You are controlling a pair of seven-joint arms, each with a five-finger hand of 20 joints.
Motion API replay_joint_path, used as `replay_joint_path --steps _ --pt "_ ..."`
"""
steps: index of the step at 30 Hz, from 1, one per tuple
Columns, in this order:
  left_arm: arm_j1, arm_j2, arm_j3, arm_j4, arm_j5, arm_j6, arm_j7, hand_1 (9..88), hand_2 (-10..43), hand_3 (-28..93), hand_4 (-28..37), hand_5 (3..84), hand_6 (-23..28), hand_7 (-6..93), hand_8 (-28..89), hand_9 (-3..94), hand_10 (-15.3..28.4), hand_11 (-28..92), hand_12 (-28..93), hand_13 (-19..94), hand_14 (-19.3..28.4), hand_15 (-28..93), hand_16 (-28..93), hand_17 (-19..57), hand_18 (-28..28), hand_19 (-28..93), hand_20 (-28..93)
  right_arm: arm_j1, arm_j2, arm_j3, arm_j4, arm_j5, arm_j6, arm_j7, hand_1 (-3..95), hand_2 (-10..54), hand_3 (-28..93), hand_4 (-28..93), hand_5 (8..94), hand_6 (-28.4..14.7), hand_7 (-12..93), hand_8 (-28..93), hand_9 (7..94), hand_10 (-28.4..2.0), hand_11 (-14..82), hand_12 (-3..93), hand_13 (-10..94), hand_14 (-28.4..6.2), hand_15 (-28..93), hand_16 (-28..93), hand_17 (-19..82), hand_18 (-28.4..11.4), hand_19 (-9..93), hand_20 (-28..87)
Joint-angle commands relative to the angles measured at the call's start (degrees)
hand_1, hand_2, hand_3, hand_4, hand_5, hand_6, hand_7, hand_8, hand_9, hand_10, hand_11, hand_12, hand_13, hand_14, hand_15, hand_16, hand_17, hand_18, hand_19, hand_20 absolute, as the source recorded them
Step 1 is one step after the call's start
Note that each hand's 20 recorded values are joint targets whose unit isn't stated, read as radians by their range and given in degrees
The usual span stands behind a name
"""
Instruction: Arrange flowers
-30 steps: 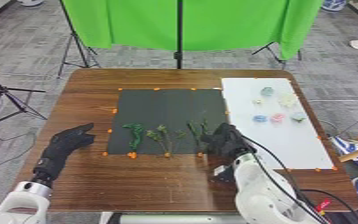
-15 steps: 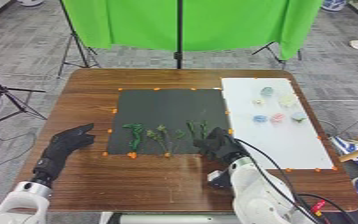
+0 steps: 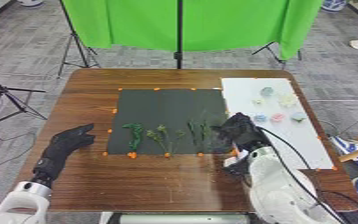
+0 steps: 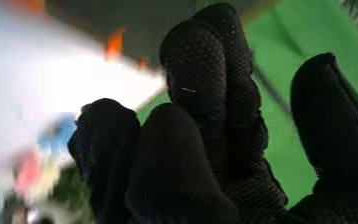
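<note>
Stems stay on mat; right hand has shifted toward blooms, fingers extended, thumb apart, nothing held. Bloom pick likely next.

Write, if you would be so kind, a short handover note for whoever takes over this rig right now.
Hands: the left hand is open and empty beside the dark sheet. The right hand is open, holding nothing visible, where the dark and white sheets meet.
Things: green stems lie on the dark sheet; a blue flower, a pink flower and paler ones lie on the white sheet.
Done: no finished arrangement to be seen.
Left: apparently, bringing flowers and stems together.
</note>
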Motion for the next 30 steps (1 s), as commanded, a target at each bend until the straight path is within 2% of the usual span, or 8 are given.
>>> replay_joint_path --steps 1,4,7,13,19,23,28,30 --pt "0.22 -0.06 0.48 0.1 0.17 -0.33 -0.34 22.3 4.1 66 -24.2 45.2 3.9 8.1 -5 46.1 15.1 19 13 35 19.6 22 2 2.0 18.3 21 20 9.36 7.66 -1.06 7.2 -9.58 2.09 3.98 32.1 -1.6 65 -9 73.4 -4.3 25 -7 81.9 -14.5 34.7 29.8 90 -3.7 65 37 62 -17.5 93 60" --pt "0.19 -0.12 0.55 0.08 0.18 -0.08 -0.05 22.2 4.1 66 -24.2 45.2 3.9 8.1 -5 46.1 15.1 19 13 35 19.5 22 1 2.0 18.3 21 20 12.06 8.43 -2.4 10.38 -10.79 0.23 4.85 33.4 -4.8 66 -9 69.1 -4.1 21 -6 76.7 -15.7 30.7 29.5 88 -3.8 64 38 61 -17.0 93 60" --pt "0.3 -0.16 0.41 0.02 0.17 0.03 0.06 22.2 4.2 66 -24.1 45.1 3.8 8.2 -5 46.1 15.1 19 13 35 19.5 22 2 2.0 18.3 21 20 14.64 8.79 -4.32 13.45 -12.41 -1.98 5.87 35.8 -8.7 66 -9 61.2 -3.2 18 -6 69.5 -17.2 26.7 29.2 85 -4.3 64 38 60 -16.6 93 61" --pt "0.08 -0.41 0.59 0.09 0.22 0.19 0.24 22.2 4.1 66 -24.2 45.2 3.8 8.1 -5 46.2 15.2 19 13 35 19.6 22 2 2.0 18.3 21 20 16.84 8.54 -5.32 16.79 -12.56 -9.63 7.96 36.8 -9.5 66 -9 54.5 -2.6 13 -6 65.7 -18.5 22.8 27.6 83 -5.1 64 38 59 -16.5 93 61" --pt "0.29 -0.56 0.36 0.03 0.13 0.16 0.2 22.2 4.1 66 -24.2 45.2 3.8 8.2 -5 46.1 15.2 19 13 35 19.6 22 2 2.0 18.3 21 20 15.92 8.37 -4.96 17.74 -11.52 -11.92 8.47 36.2 -9.5 66 -9 53.0 -1.8 12 -6 65.1 -18.8 22.0 27.2 82 -5.3 64 37 59 -16.6 93 60" --pt "0.37 -0.62 0.27 0.01 0.09 0.12 0.28 22.2 4.1 66 -24.2 45.1 3.9 8.1 -5 46.1 15.2 19 13 35 19.5 22 2 2.0 18.3 21 20 14.88 8.27 -5.8 18.42 -11.46 -9.75 7.85 37.2 -9.5 66 -10 54.0 -1.3 12 -6 67.3 -18.1 22.4 26.9 84 -4.6 63 36 59 -16.3 93 60" --pt "0.29 -0.56 0.16 0.06 0.05 0.28 0.48 22.2 4.1 66 -24.1 45.2 3.9 8.1 -5 46.1 15.1 19 13 35 19.6 22 2 2.0 18.3 21 20 14.19 7.91 -8.3 20.35 -13.94 -1.68 6.37 44.4 -9.5 67 -14 60.0 -0.2 16 -8 73.6 -15.1 24.6 25.3 88 -2.9 62 36 62 -15.2 93 59" --pt "0.16 -0.55 0.22 0.1 0.04 0.41 0.52 22.2 4.1 66 -24.1 45.2 3.9 8.1 -5 46.1 15.2 19 13 35 19.6 22 2 2.0 18.3 21 20 14.11 7.68 -9.11 21.05 -13.76 1.09 6.09 48.2 -9.5 64 -15 62.4 -0.1 16 -8 76.1 -13.7 21.0 31.8 89 -2.5 62 36 62 -14.7 93 59"
